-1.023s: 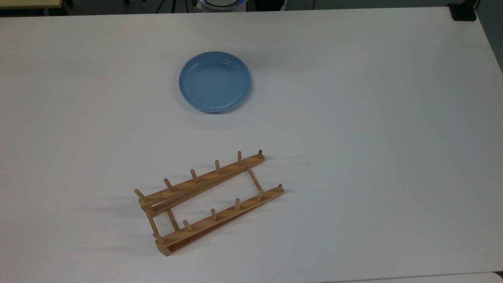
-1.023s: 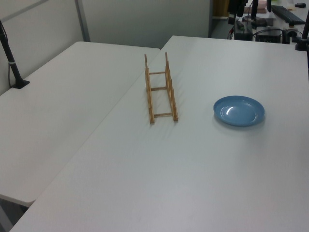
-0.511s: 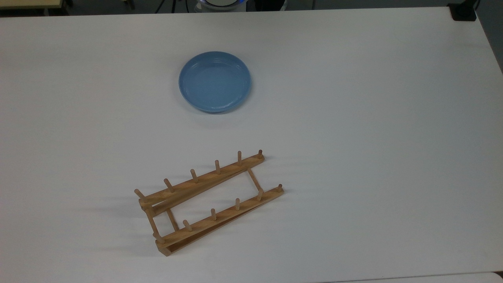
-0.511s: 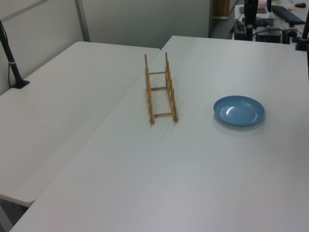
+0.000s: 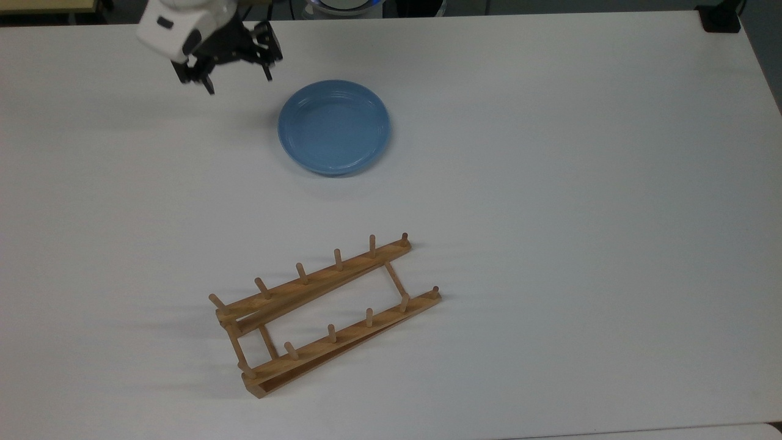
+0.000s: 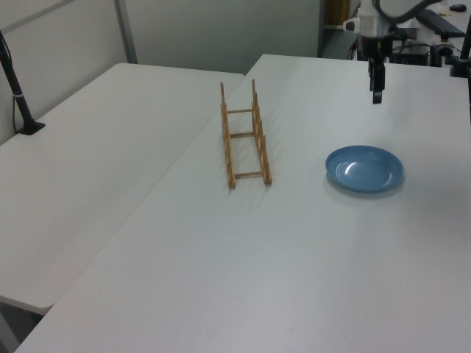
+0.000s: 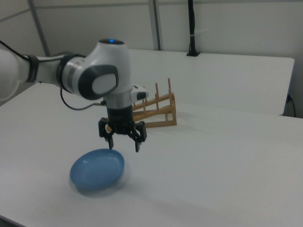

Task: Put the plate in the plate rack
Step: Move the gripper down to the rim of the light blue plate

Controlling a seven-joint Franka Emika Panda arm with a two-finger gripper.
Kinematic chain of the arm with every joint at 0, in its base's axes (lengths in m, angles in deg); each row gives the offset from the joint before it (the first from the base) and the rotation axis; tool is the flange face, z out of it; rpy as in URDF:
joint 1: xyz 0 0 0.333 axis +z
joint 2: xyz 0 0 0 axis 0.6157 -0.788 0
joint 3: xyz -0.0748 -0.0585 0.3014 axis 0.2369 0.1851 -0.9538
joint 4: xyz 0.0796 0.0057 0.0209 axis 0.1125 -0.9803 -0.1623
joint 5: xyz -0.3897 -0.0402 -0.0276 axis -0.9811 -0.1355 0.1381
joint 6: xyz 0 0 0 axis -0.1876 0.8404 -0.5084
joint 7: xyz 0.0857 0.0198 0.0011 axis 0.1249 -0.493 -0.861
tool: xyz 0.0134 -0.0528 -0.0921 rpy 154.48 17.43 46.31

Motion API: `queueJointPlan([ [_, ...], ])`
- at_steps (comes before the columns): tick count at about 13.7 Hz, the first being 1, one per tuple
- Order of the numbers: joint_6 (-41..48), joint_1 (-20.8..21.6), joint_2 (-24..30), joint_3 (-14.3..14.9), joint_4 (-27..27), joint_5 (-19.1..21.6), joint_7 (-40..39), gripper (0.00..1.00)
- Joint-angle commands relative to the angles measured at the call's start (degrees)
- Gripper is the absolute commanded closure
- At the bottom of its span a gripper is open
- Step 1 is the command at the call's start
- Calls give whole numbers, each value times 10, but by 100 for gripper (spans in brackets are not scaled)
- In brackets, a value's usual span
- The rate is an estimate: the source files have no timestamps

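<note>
The light-blue plate [image 5: 334,127] lies flat on the white table, also seen in the left view [image 6: 364,168] and the right view [image 7: 97,169]. The wooden plate rack [image 5: 324,311] stands apart from it, nearer the top view's bottom edge, with nothing between its pegs [image 6: 245,134] [image 7: 154,111]. My gripper [image 5: 238,79] hangs open and holds nothing, above the table just off the plate's upper-left rim in the top view. In the right view the gripper [image 7: 124,145] hovers over the plate's far edge with its fingers pointing down. The left view shows the gripper [image 6: 377,92] beyond the plate.
A second white table [image 6: 96,147] adjoins on the left view's left, with a black clamped post [image 6: 18,95] on it. A black object [image 5: 721,18] sits at the table's top-right corner in the top view. The arm's white body [image 7: 102,71] rises above the plate.
The arm has swung into the top view from its upper edge and come down beside the plate. Plate and rack have not moved.
</note>
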Motion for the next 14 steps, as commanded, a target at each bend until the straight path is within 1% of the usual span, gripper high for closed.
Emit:
queueJointPlan([
  [1,-86,3,-33,-6,-40,-3,-2,4],
  [2,-107,9,-58,-7,-41,-3,13,0],
  [5,-135,15,-93,-21,-40,-2,46,0],
  [8,-149,29,-120,-33,-38,-3,99,1],
  [9,-149,30,-124,-41,-37,-3,103,9],
  [10,-149,30,-124,-44,-36,-3,113,20],
  [11,-148,30,-124,-46,-35,-3,134,38],
  [12,-148,32,-123,-60,-34,-3,174,67],
  [13,-148,30,-123,-66,-33,-3,194,89],
  [14,-146,30,-123,-66,-33,-3,196,100],
])
